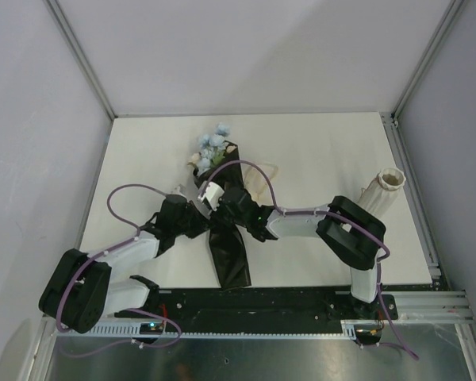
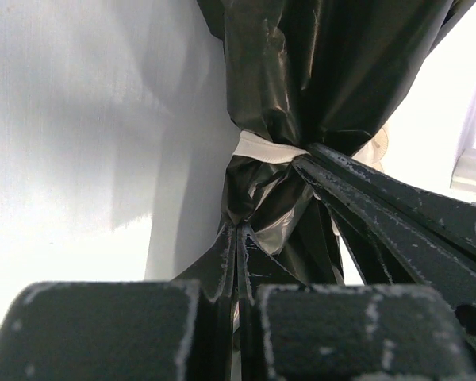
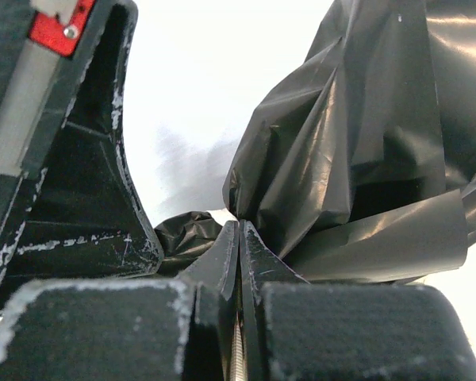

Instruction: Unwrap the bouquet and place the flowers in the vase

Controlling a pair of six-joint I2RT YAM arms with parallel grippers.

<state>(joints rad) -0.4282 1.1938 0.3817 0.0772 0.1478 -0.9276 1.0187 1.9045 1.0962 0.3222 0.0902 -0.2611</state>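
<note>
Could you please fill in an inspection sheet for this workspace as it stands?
Surface: white table.
Job's things: bouquet lying mid-table, black paper tied by cream ribbon; flowers poke out the far end; vase at the right, apart.
Clutter: nothing seen.
Tools: left tool shut on the bouquet's paper near the ribbon; right tool shut, tips against the paper, grip unclear.
Cables: purple cables loop along both arms.
Surroundings: grey walls, metal frame posts, black rail at the near edge.

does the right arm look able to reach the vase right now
Not yet, probably: the right gripper is shut on the bouquet mid-table. The vase stands off to its right with nothing between them, so it likely could once it lets go.
</note>
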